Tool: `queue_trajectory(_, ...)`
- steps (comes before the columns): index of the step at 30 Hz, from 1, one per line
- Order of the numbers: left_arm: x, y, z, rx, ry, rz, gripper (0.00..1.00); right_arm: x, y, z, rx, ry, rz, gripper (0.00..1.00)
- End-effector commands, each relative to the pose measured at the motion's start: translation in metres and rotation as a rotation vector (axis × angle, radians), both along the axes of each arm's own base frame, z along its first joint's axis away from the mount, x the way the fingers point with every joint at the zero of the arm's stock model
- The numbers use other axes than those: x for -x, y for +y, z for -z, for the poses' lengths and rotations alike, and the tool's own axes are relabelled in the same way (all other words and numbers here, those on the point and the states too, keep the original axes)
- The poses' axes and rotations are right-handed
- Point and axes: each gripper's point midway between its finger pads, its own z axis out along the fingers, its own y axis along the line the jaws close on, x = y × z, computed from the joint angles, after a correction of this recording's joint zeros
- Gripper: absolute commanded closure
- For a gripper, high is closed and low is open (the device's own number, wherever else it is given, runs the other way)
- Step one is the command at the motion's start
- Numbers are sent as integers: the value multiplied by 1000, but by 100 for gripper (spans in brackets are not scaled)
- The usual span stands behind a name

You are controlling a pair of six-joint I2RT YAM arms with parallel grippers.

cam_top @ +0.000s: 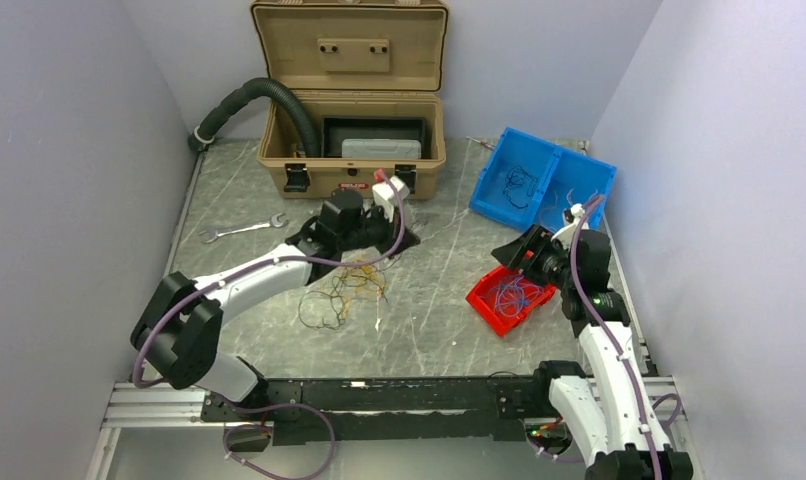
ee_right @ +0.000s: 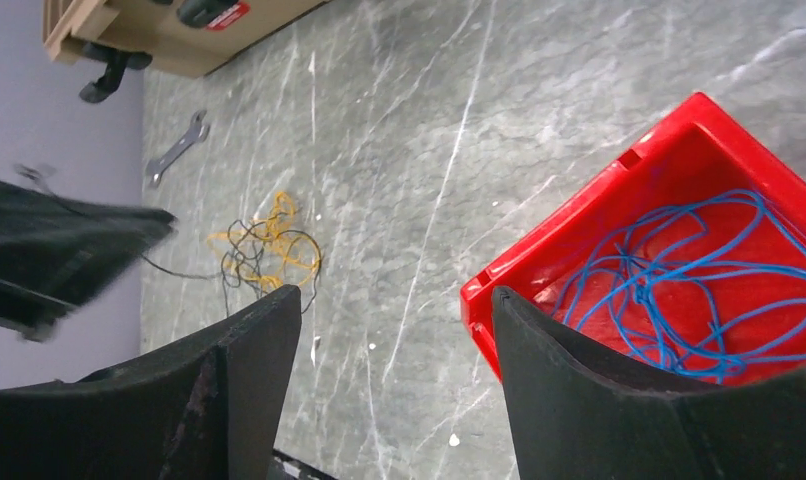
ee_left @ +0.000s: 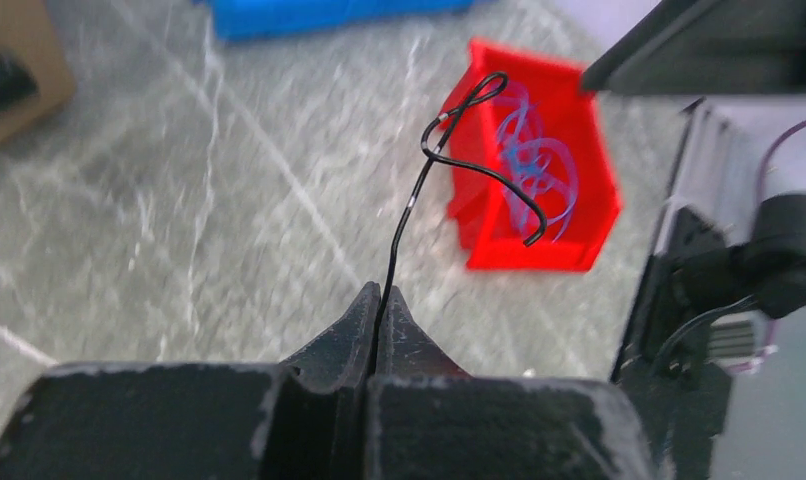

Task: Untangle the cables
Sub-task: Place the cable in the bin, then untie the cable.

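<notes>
One thin black cable, kinked and looped at its free end, sticks up out of your left gripper, whose fingers are pinched together on it. One yellow-orange and black tangle lies on the table near that gripper. One blue bundle sits in the one red bin, just beside your right gripper, whose fingers are spread apart.
</notes>
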Motion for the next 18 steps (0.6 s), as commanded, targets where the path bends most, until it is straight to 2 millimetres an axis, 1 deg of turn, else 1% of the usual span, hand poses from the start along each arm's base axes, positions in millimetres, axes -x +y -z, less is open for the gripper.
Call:
queue_trajectory(1, 10, -25, -113, 200, -41, 107, 100, -3, 18, -20, -9, -125, -137, 28)
queue_trajectory(2, 13, -27, -135, 235, -38, 122, 100, -3, 17, -21, -3, -132, -138, 28)
queue_trajectory(4, 24, -29, -189, 316, -58, 170, 100, -4, 17, -26, 8, -149, -144, 28)
queue_trajectory(6, 41, -24, -249, 403, -120, 219, 100, -4, 19, -30, 9, -168, -160, 28)
queue_trajectory(7, 49, -18, -273, 442, -136, 229, 100, -4, 21, -33, 4, -179, -175, 28)
queue_trajectory(8, 55, -12, -293, 472, -143, 234, 100, -4, 24, -36, -4, -190, -194, 28)
queue_trajectory(9, 58, -6, -306, 492, -138, 233, 100, -4, 27, -39, -13, -200, -211, 28)
queue_trajectory(10, 60, -1, -315, 510, -111, 234, 100, -3, 30, -42, -27, -211, -232, 28)
queue_trajectory(11, 60, 4, -316, 519, -89, 237, 100, -2, 34, -46, -40, -232, -255, 28)
queue_trajectory(12, 58, 9, -312, 525, -68, 234, 100, -1, 38, -48, -54, -247, -272, 28)
queue_trajectory(13, 55, 14, -303, 529, -50, 221, 100, 1, 42, -51, -68, -266, -289, 27)
queue_trajectory(14, 48, 18, -289, 525, -29, 192, 100, 2, 46, -53, -80, -283, -306, 27)
queue_trajectory(16, 35, 29, -264, 511, 8, 124, 100, 10, 65, -57, -97, -320, -386, 26)
queue_trajectory(17, 31, 33, -247, 498, 34, 103, 100, 13, 73, -58, -94, -334, -419, 26)
queue_trajectory(18, 30, 37, -239, 492, 45, 91, 100, 16, 82, -58, -84, -346, -451, 26)
